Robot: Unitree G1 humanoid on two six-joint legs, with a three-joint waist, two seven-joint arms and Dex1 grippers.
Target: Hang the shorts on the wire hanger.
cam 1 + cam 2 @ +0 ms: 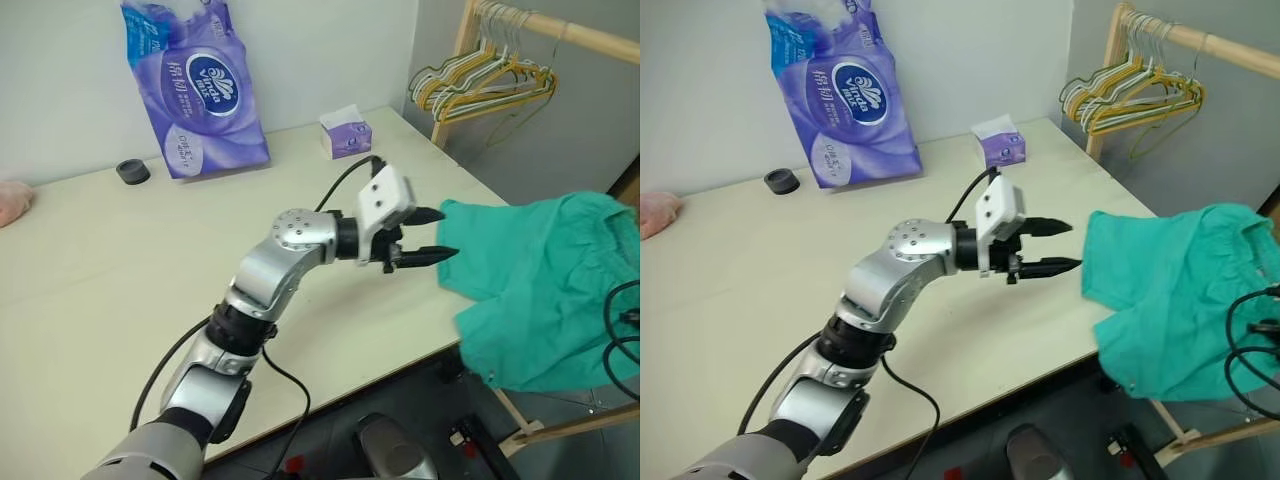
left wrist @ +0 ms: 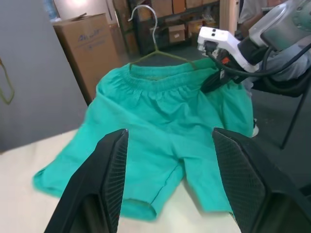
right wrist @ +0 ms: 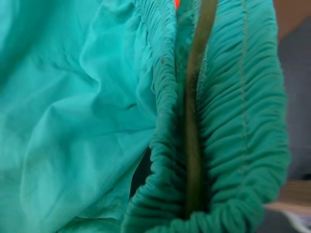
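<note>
The shorts [image 1: 545, 290] are seen off the right-hand edge of the worktop [image 1: 120, 290], held up in the air with their leg hems draped over the worktop's corner. Their gathered elastic waistband is threaded over the wire hanger [image 2: 154, 48], whose olive wire runs inside the waistband in the right wrist view and whose small hook rises above the fabric in the left wrist view. The right tool [image 2: 214, 82] is seen in the left wrist view, clenched on the waistband of the shorts at one side, where the hanger wire passes through the gathers; whether the wire itself is pinched along with the cloth cannot be told. The left tool [image 1: 430, 235] is released, its two black fingers [image 2: 109, 184] spread apart and pointed level toward the shorts, just beside the near leg hem but not touching it, with nothing between them. On the worktop a purple pack of tissue rolls [image 1: 195, 85] is stood against the wall, a small purple tissue box [image 1: 346, 132] is placed near the far right corner, a small black round object [image 1: 132, 171] is set to the left of the pack, and a pink cloth [image 1: 12, 200] is seen at the left edge. A bunch of yellow, green and white hangers [image 1: 480, 80] is hung from a wooden rail [image 1: 570, 30] behind the worktop.
</note>
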